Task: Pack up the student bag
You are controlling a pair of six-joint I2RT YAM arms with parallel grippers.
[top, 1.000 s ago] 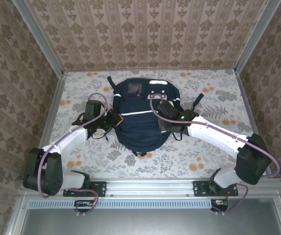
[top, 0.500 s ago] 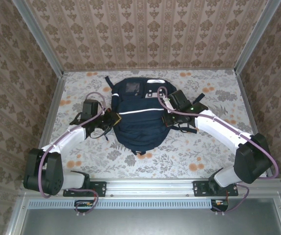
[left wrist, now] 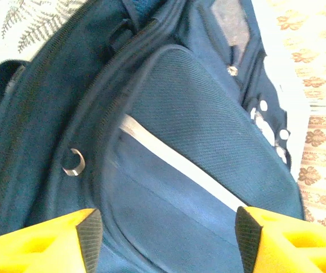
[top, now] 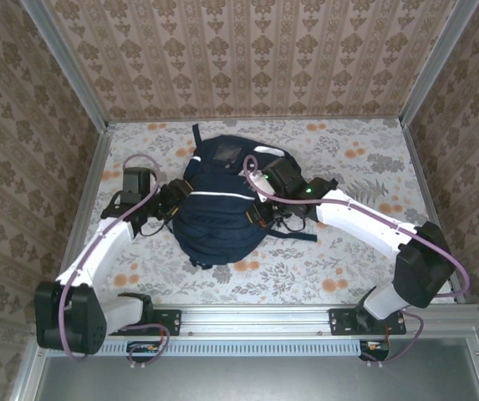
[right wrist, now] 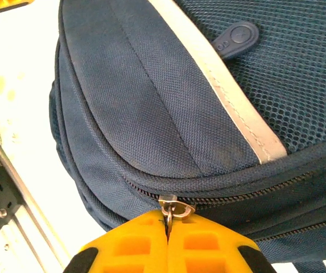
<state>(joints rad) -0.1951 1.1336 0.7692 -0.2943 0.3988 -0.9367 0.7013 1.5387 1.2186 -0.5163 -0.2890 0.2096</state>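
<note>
Expect the large dark navy fabric backpack (top: 222, 209) to sag. Your right fingers (right wrist: 134, 244) clamp its metal zipper pull (right wrist: 174, 206), the correct hold; left fingers (left wrist: 37, 239) stand apart.

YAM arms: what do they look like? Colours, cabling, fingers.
White link shells, black joint housings and bases on left arm and right arm, a purple cable looping along each. Near the right wrist, a green light. The left gripper has yellow moulded fingers with black pads; the right gripper is yellow, with recessed pockets.
</note>
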